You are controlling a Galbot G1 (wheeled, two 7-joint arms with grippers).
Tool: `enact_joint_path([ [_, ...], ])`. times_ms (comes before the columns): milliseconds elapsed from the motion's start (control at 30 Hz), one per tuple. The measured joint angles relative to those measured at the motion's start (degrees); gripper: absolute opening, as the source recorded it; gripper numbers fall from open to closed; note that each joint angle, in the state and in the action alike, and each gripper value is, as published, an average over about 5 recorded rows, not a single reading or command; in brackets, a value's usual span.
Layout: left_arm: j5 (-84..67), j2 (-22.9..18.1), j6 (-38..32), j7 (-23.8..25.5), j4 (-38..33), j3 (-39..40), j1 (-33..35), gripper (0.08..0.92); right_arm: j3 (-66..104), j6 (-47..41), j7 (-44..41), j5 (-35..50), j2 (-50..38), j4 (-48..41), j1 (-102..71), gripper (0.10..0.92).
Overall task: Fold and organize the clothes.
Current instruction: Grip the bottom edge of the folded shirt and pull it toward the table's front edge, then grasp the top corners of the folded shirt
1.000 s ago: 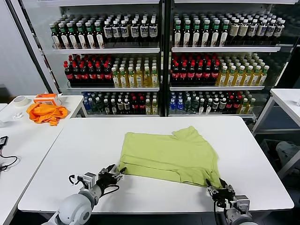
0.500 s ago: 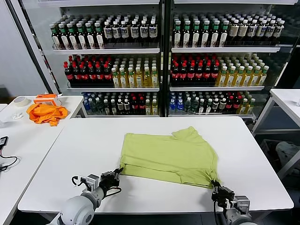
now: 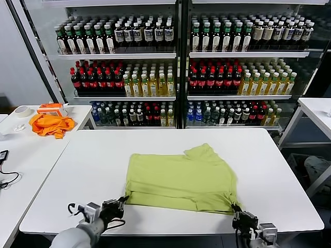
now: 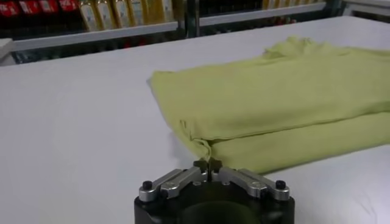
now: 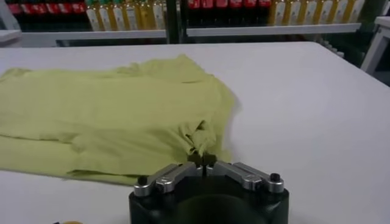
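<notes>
The clothes are one light yellow-green T-shirt (image 3: 181, 178), lying partly folded in the middle of the white table (image 3: 93, 160). My left gripper (image 3: 122, 201) is shut on the shirt's near left corner (image 4: 201, 148), close to the table's front edge. At the near right corner (image 5: 196, 141) my right gripper (image 3: 237, 211) is shut too, with the fabric bunched between its fingertips. In the left wrist view the shirt (image 4: 274, 103) shows a doubled near edge. In the right wrist view the shirt (image 5: 103, 115) spreads away from the jaws.
A second white table (image 3: 15, 150) stands to the left with a bright orange cloth (image 3: 50, 124), a tape roll (image 3: 21, 111) and a cable (image 3: 5, 178). Behind the work table are shelves of bottles (image 3: 176, 67). Another table (image 3: 315, 111) stands at the right.
Both grippers closed on the shirt's near corners and drew back toward the table's front edge. The whole shirt slid nearer with them and its near edge now lies straighter.
</notes>
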Motion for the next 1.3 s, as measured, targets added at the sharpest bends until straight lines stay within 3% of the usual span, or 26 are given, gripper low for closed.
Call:
enact_joint_path([
  [300, 0.0, 1.1, -0.3, 0.4, -3.3, -5.3, 6.8, 0.083, 0.0, -0.2, 0.4, -1.4, -0.1, 3.4, -4.4, 0.119],
  [433, 0.1, 1.7, 0.2, 0.2, -5.1, -6.1, 8.1, 0.120, 0.5, -0.4, 0.7, -2.2, -0.5, 5.0, -5.6, 0.207],
  [833, -0.9, 3.2, 0.9, 0.1, -9.8, -8.9, 8.1, 0.461, 2.0, -3.3, 1.4, -1.0, -2.7, 10.2, -2.5, 0.553],
  [1067, -3.1, 3.4, 0.5, 0.4, -8.0, -7.5, 2.3, 0.660, -1.8, -5.6, 2.6, 2.6, -3.9, 4.9, 11.0, 0.765],
  [1300, -4.3, 2.2, -0.5, 0.5, -0.7, -1.2, -9.1, 0.814, -8.3, -6.6, 3.5, 5.1, -2.4, -6.2, 27.3, 0.822],
])
